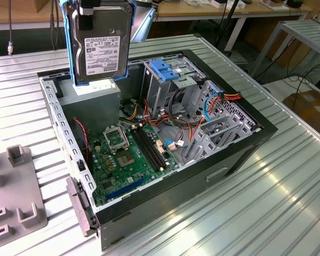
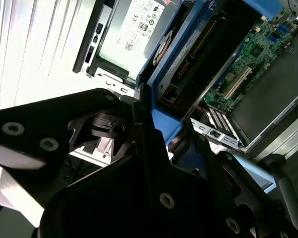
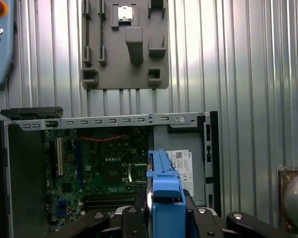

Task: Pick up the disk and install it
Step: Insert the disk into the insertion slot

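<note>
The disk point(image 1: 101, 50), a grey-silver drive with a white label in a bright blue bracket, hangs upright in the air over the back left corner of the open computer case point(image 1: 256, 125) in the exterior view. My gripper point(image 1: 96, 15) is shut on its upper end. It hovers just above the grey power-supply box point(image 1: 96, 98). In the first wrist view the disk's blue bracket point(image 3: 164, 183) stands edge-on between my gripper's point(image 3: 164, 214) black fingers, to the right of the motherboard point(image 3: 104, 163). The second wrist view shows the blue bracket point(image 2: 186, 49) beside the power supply's white sticker point(image 2: 134, 25).
Inside the case a metal drive cage with a blue clip point(image 1: 165, 69) stands at the back, with cables point(image 1: 176, 120) and the green motherboard point(image 1: 130, 154) in front. A grey fixture plate point(image 1: 13, 200) lies on the ribbed metal table at the exterior view's left. A pendant point(image 3: 0, 42) lies nearby.
</note>
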Available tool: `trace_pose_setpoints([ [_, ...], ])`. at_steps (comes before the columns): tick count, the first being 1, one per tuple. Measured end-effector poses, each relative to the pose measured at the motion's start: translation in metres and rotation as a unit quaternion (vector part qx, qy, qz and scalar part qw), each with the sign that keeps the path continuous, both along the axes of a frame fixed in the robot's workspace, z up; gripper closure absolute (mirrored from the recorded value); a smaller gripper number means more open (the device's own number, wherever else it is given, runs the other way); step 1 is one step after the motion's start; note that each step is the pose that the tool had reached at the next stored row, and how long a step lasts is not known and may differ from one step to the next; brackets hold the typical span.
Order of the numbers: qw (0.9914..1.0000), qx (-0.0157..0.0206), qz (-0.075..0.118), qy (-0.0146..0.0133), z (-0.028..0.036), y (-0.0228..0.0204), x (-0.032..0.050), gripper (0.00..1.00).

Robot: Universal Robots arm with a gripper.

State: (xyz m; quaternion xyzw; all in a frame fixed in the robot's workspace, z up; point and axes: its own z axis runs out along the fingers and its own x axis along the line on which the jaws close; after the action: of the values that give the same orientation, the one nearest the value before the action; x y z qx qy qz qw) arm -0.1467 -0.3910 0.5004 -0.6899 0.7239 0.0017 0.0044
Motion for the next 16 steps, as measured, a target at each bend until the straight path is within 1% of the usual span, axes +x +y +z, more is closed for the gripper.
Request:
trace_pose_setpoints([
  [4,1.00000,0.0000,0.000,0.0000,0.0000,0.0000,0.0003,0.63],
  [6,1.00000,0.0000,0.000,0.0000,0.0000,-0.0008,0.0004,0.63],
  [10,1.00000,0.0000,0.000,0.0000,0.0000,-0.0065,0.0004,0.63],
  [15,1.00000,0.0000,0.000,0.0000,0.0000,-0.0106,0.0004,0.63],
  [16,1.00000,0.0000,0.000,0.0000,0.0000,-0.0122,0.0004,0.63],
])
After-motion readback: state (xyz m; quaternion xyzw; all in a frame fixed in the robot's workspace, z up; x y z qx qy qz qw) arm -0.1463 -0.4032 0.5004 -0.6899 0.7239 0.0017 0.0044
